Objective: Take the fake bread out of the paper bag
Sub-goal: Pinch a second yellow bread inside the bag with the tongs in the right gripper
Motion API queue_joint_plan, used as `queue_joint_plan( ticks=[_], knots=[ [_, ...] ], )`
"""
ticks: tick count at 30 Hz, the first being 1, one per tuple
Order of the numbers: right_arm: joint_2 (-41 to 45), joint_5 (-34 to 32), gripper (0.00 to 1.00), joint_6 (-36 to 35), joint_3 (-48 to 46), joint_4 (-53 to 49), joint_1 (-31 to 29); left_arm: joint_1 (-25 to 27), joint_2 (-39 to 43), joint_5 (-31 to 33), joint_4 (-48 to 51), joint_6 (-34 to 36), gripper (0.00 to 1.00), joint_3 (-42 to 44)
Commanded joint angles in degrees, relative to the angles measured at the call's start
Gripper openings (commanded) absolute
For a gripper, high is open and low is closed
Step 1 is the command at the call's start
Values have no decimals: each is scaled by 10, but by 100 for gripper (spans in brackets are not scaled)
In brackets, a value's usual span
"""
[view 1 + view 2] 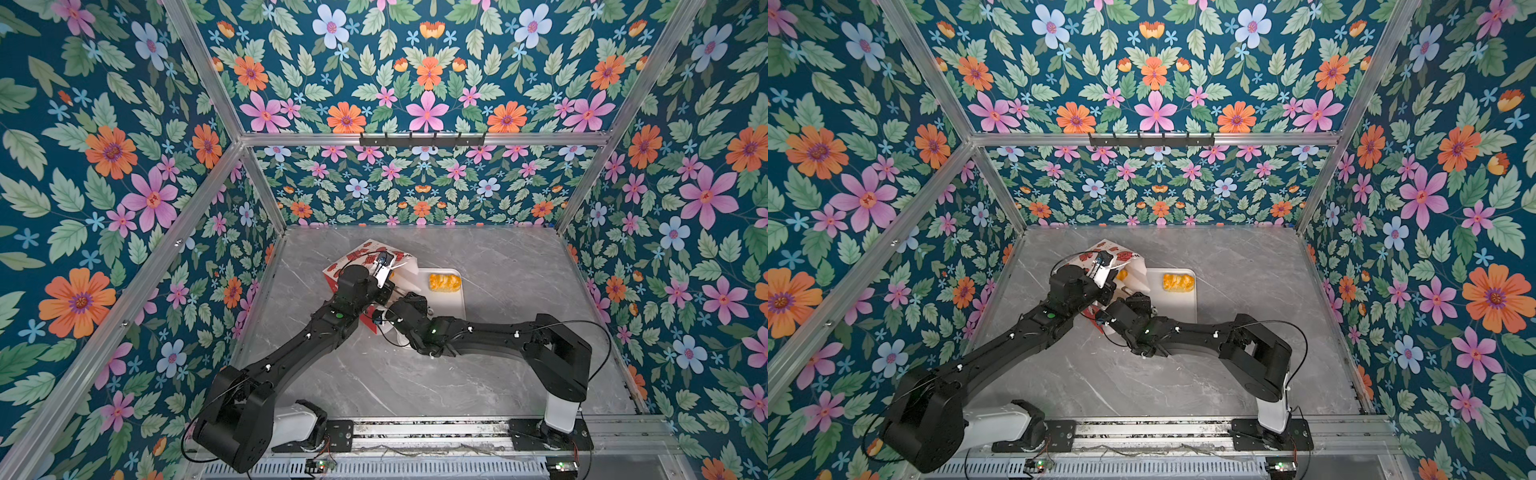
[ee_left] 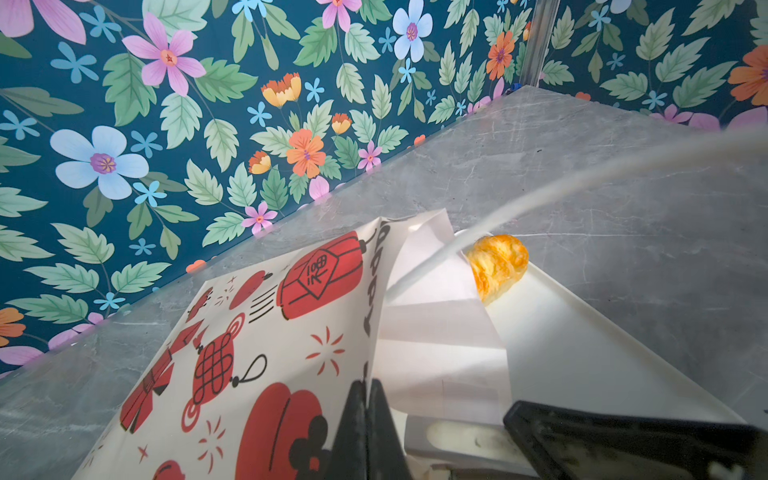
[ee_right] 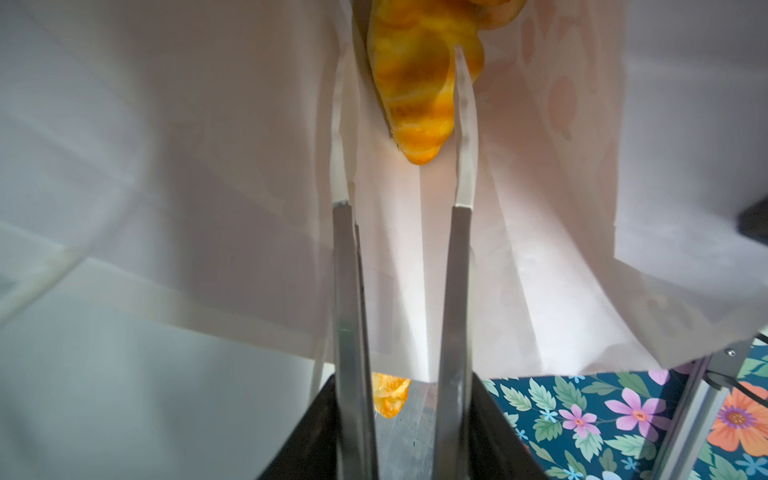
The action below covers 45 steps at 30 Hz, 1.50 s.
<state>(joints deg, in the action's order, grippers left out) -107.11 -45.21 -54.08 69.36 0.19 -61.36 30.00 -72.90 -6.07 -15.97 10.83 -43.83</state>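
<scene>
The paper bag (image 1: 353,259) (image 1: 1126,254), printed with red motifs, lies tilted at the table's back left, its white-lined mouth toward the tray. My left gripper (image 2: 368,388) is shut on the rim of the paper bag (image 2: 270,332) and holds the mouth up. My right gripper (image 3: 399,52) reaches inside the bag with its long fingers (image 3: 465,124) open. A golden croissant-like fake bread (image 3: 415,83) lies between their tips, one finger against it and a gap at the other. A ridged orange fake bread (image 1: 444,282) (image 1: 1178,282) (image 2: 496,266) rests on the tray.
The flat white tray (image 1: 451,309) (image 1: 1181,309) (image 2: 582,353) lies right of the bag's mouth, its near end under my right wrist. A white cord handle (image 2: 540,195) arcs above it. Grey marble table (image 1: 519,270) spreads to the right and front. Floral walls close in on three sides.
</scene>
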Motion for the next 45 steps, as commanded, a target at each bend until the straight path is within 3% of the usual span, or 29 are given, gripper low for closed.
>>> queue_joint_plan(
  ticks=[1, 20, 40, 43, 45],
  knots=[
    [-10, -18, 45, -1, 3, 27, 2, 0, 0, -15, -14, 1, 0, 1],
    [-71, -47, 44, -11, 36, 116, 38, 0, -3, -24, -13, -2, 0, 4],
    [-93, -56, 44, 6, 57, 112, 54, 0, -4, -28, -12, -5, 0, 2],
    [-97, -55, 41, 24, 67, 85, 57, 0, -2, -28, -13, -4, 0, 3],
    [-96, -56, 33, 28, 67, 81, 58, 0, -3, -27, -13, -5, 0, 2]
  ],
)
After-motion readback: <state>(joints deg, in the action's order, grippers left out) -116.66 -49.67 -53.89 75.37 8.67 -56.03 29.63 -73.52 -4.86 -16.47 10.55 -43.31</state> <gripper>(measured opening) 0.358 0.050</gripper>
